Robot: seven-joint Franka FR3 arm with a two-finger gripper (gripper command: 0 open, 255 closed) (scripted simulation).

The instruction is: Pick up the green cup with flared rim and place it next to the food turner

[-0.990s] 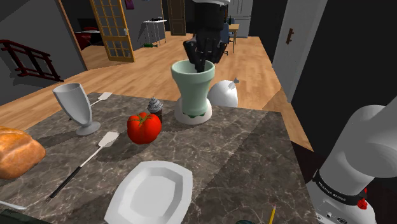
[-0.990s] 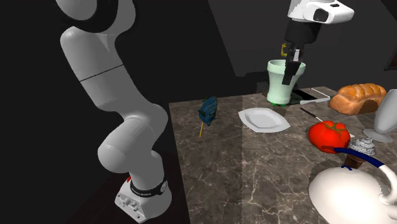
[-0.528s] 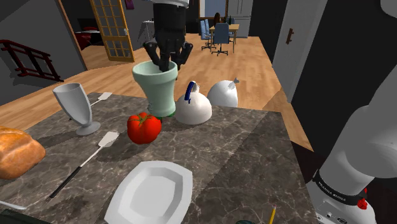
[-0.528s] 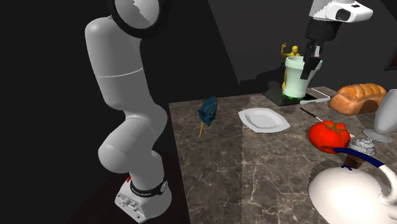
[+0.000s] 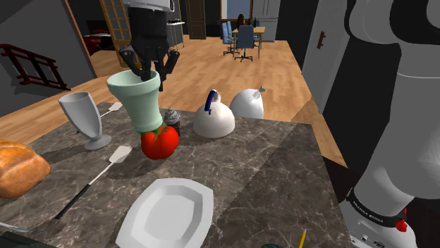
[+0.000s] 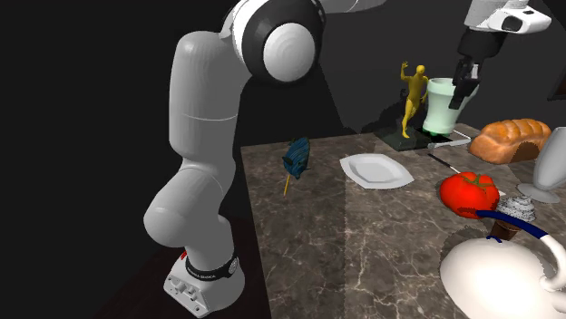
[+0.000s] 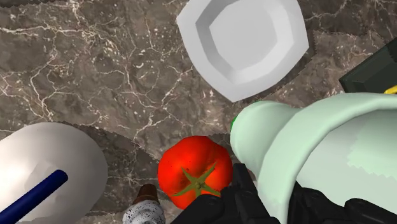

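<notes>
Pale-green flared-rim cup has moved toward the shoulder view's left since half a second ago. It now hangs above the red tomato, away from the white blue-handled teapot. The black gripper points straight down, its fingers clamped on the cup's rim. Bare dark marble tabletop lies between the grey goblet, the white-headed, black-handled food turner and the white plate.

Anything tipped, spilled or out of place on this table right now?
Nothing stands out. The pale green cup hangs off the table, clasped at its rim by the gripper; the goblet stands upright and nothing is spilled.
</notes>
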